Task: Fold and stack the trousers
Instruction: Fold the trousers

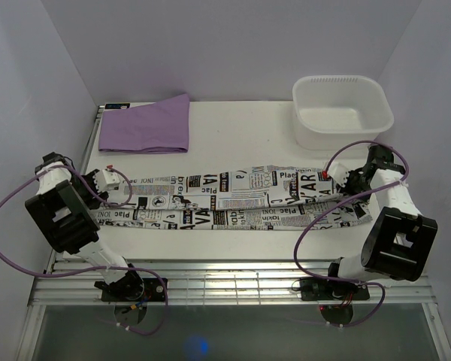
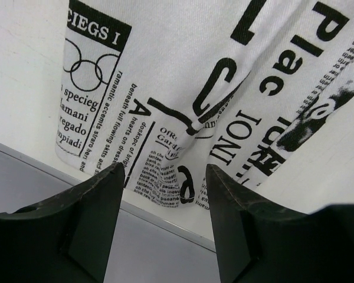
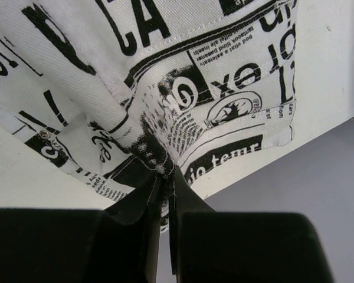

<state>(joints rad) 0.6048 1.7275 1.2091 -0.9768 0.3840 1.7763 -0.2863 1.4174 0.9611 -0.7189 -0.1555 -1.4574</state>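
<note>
Right gripper [image 3: 165, 180] pinches trousers [image 1: 225, 197] end, left gripper [image 2: 165, 177] hovers fingers apart over other end; next likely grab, fold.

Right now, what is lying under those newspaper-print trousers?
The trousers lie spread across the white table, which shows behind and in front of them. Anything directly beneath the fabric is covered, so I cannot tell.
</note>
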